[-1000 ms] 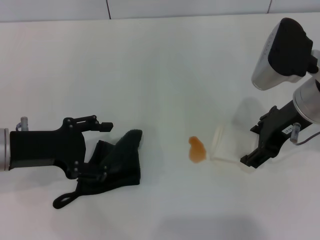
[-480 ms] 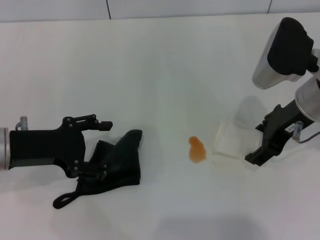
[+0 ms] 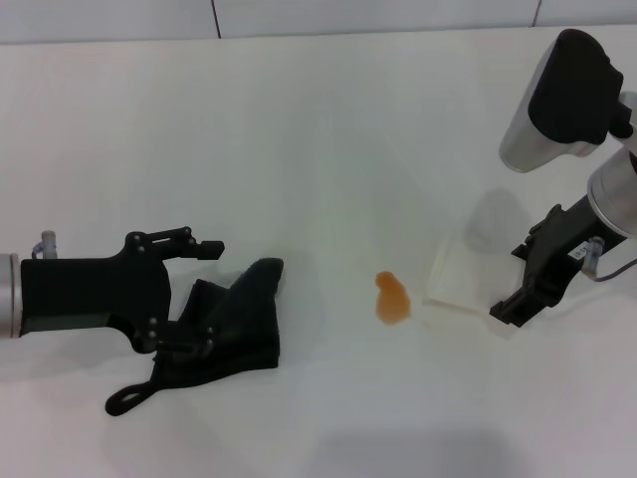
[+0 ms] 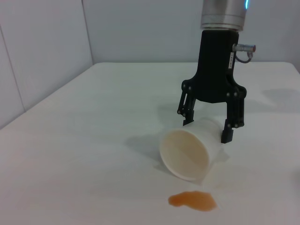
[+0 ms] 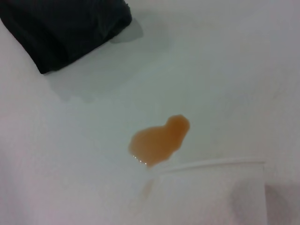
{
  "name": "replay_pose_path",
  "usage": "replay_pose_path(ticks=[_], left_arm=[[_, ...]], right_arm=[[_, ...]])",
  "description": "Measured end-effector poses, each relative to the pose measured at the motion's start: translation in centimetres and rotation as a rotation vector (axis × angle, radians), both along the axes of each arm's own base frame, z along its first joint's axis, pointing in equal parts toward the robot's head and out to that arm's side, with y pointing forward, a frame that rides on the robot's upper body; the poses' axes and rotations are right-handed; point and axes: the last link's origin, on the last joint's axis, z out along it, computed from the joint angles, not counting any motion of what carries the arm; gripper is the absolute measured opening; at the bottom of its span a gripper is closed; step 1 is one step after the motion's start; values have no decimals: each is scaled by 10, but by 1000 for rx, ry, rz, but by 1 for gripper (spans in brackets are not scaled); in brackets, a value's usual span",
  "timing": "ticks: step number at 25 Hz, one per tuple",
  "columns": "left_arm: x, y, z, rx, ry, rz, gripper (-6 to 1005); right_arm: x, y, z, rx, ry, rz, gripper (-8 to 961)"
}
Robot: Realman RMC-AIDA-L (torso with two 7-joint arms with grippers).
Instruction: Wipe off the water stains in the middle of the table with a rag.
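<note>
The water stains are a single small orange blot point(image 3: 391, 297) point(image 4: 192, 200) point(image 5: 159, 139) on the white table point(image 3: 318, 119). To its left lies the dark rag point(image 3: 234, 319) point(image 5: 61, 28), its thin loop trailing toward me. My left gripper point(image 3: 199, 297) is open, with one finger over the rag and the other beyond its far side. A white cup point(image 3: 463, 279) point(image 4: 185, 154) point(image 5: 211, 192) lies on its side just right of the blot, its mouth toward it. My right gripper point(image 3: 505, 311) point(image 4: 208, 130) grips the cup's base end.
The table's grey-lined far edge point(image 3: 299, 30) runs along the back. My right forearm point(image 3: 562, 100) hangs over the table's far right part.
My right gripper and the cup shifted slightly right and away from the orange blot. The left gripper and the rag have not moved.
</note>
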Motion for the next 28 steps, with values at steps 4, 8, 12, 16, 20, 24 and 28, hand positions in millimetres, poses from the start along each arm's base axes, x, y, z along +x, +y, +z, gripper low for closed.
replay_pose_path(ticks=[4,8,12,16,20,24,28], left_arm=[[0,0,0,1,1,-1,875],[-1,0,-1,-1,-1,1,875],[-1,-1,-1,2,-2,-1,875],[-2,-1,-1,2,-2,-1,875],[-2,-1,0,3,-2,-2,875],[-2,-1,0,4,-2,-3,875],[-2,0,0,10,0,-7,875]], right_arm=[[0,0,0,-3,-2,0,781],[-1,0,0,-1,-2,-7,781],[0,-1,0,-4,-5,-11,772],[-2,-1,1,-4,2,-10,733],[-8,-1,4,1,13,9,707],[-13,1,14,46,43,17,697],[-13,1,22,86,112,23,696]])
